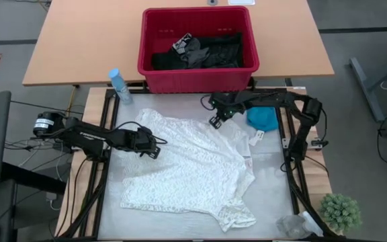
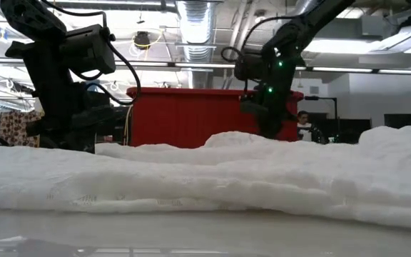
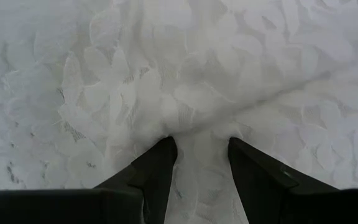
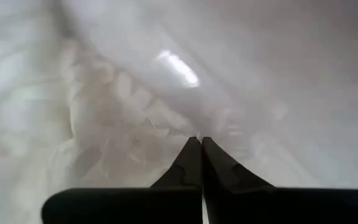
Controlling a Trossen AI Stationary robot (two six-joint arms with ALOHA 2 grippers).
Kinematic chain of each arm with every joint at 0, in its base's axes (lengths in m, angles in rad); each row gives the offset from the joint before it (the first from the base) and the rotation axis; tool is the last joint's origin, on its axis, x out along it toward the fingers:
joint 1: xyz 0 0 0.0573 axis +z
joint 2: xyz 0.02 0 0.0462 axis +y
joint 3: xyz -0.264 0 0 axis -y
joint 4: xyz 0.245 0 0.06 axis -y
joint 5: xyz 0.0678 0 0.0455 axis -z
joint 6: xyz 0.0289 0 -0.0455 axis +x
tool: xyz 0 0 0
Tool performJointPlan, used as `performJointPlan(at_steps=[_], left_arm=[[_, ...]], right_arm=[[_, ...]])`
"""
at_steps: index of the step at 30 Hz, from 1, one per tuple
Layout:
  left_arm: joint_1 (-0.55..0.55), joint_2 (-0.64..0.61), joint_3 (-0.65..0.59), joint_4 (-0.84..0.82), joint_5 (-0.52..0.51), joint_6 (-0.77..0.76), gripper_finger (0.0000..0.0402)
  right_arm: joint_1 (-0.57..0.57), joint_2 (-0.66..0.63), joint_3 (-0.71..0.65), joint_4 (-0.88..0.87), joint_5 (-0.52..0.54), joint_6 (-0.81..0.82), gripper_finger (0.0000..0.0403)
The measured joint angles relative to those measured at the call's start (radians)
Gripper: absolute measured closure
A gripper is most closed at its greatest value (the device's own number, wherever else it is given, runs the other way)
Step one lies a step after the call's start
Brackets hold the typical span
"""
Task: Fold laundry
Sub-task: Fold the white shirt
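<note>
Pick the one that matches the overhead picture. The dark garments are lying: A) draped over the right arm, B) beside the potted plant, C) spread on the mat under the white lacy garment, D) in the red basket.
D: the dark garments sit heaped inside the red basket at the far end of the table, away from the white lacy garment.

Looks like a robotics lab or workshop. Exposed ducts point(image 2: 191, 18) and pipes on an open ceiling, strip lights, a person point(image 2: 304, 121) at a desk far back. Black metal frame point(image 1: 294, 176) around the white table point(image 1: 274, 195), loose cables point(image 1: 29, 142) on grey floor, wooden bench point(image 1: 79, 40) behind.
</note>
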Motion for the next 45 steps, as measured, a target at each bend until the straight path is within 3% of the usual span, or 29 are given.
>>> performJointPlan(at_steps=[4, 11, 14, 19, 25, 27, 30, 35, 40, 45], left_arm=[[0.000, 0.000, 0.000, 0.001, -0.001, 0.000, 0.0246], [-0.016, 0.001, 0.000, 0.000, -0.012, -0.007, 0.0246], [-0.028, 0.002, -0.001, -0.002, -0.019, -0.009, 0.0246], [-0.046, 0.002, -0.001, -0.015, -0.019, -0.048, 0.0246], [-0.064, 0.002, 0.000, -0.038, -0.016, -0.085, 0.0246], [-0.064, 0.001, 0.001, -0.040, -0.014, -0.096, 0.0246], [-0.064, -0.027, -0.001, -0.040, 0.012, -0.115, 0.0246], [-0.064, -0.134, 0.038, -0.035, 0.016, -0.072, 0.0246], [-0.048, -0.274, 0.074, 0.014, 0.005, 0.001, 0.0246], [-0.060, -0.395, 0.077, 0.080, 0.022, 0.043, 0.0246]], right_arm=[[-0.005, -0.044, 0.061, -0.091, 0.139, 0.002, 0.0387], [0.001, -0.132, 0.106, -0.335, 0.392, 0.201, 0.0380], [-0.004, -0.160, 0.110, -0.403, 0.431, 0.222, 0.0377], [-0.025, -0.159, 0.109, -0.514, 0.423, 0.221, 0.0344], [-0.034, -0.177, 0.108, -0.609, 0.423, 0.249, 0.0264], [-0.034, -0.200, 0.108, -0.600, 0.373, 0.263, 0.0234], [-0.010, -0.234, 0.107, -0.547, 0.209, 0.255, 0.0197], [0.188, -0.300, 0.053, -0.333, 0.005, 0.187, 0.0176], [0.468, -0.318, -0.019, -0.162, 0.001, 0.135, 0.0181], [0.667, -0.262, -0.092, -0.026, -0.007, 0.191, 0.0190]])
